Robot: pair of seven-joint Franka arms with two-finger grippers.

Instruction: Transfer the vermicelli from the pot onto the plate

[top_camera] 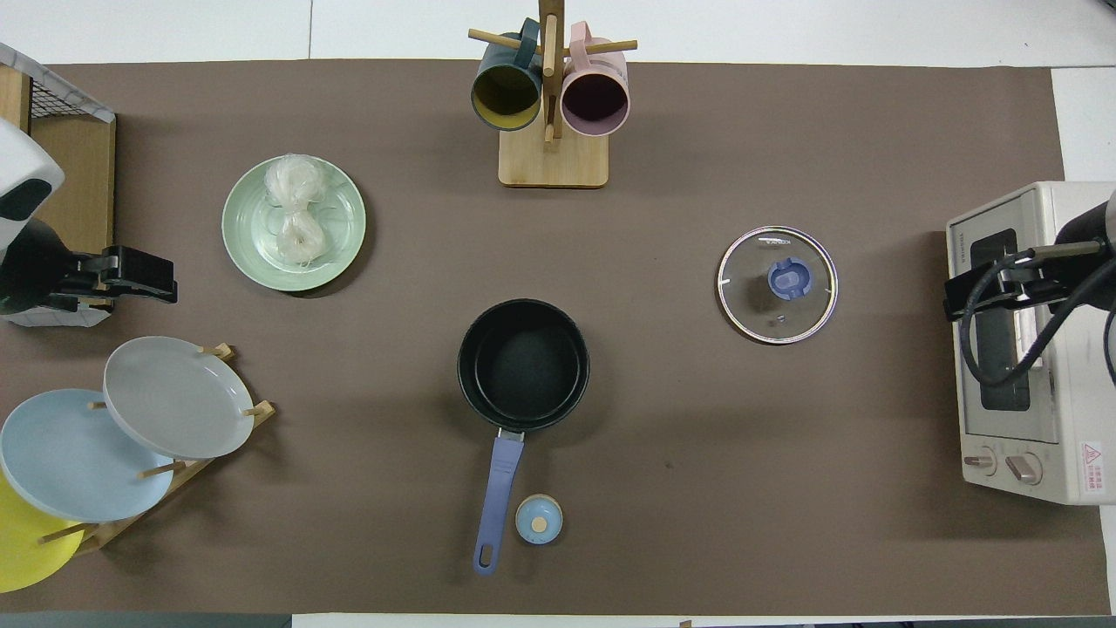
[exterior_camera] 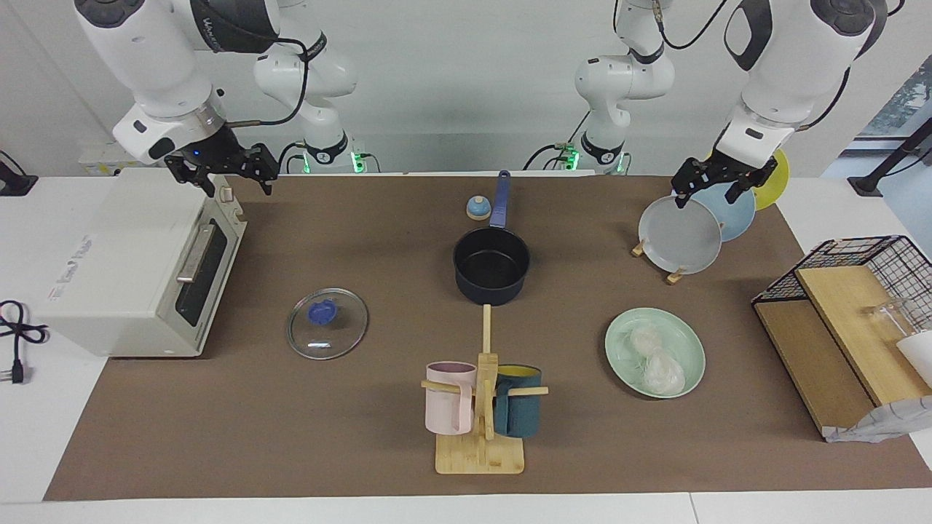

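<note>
On the plate [exterior_camera: 692, 342] toward the left arm's end of the table we see the vermicelli [exterior_camera: 655, 360], pot [exterior_camera: 491, 263] empty, so we judge transfer done | left tool [exterior_camera: 717, 185] released over plate rack [exterior_camera: 655, 251], right tool [exterior_camera: 222, 171] over toaster oven [exterior_camera: 124, 269], grip unreadable | right arm apparently parked clear, left arm moving slowly.

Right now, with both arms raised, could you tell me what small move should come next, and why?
Probably none beyond holding both arms clear. The vermicelli already lies on the mint-green plate, and the pot shows only its bare black inside. The left gripper hangs over the plate rack, the right gripper over the toaster oven; neither holds anything.
</note>
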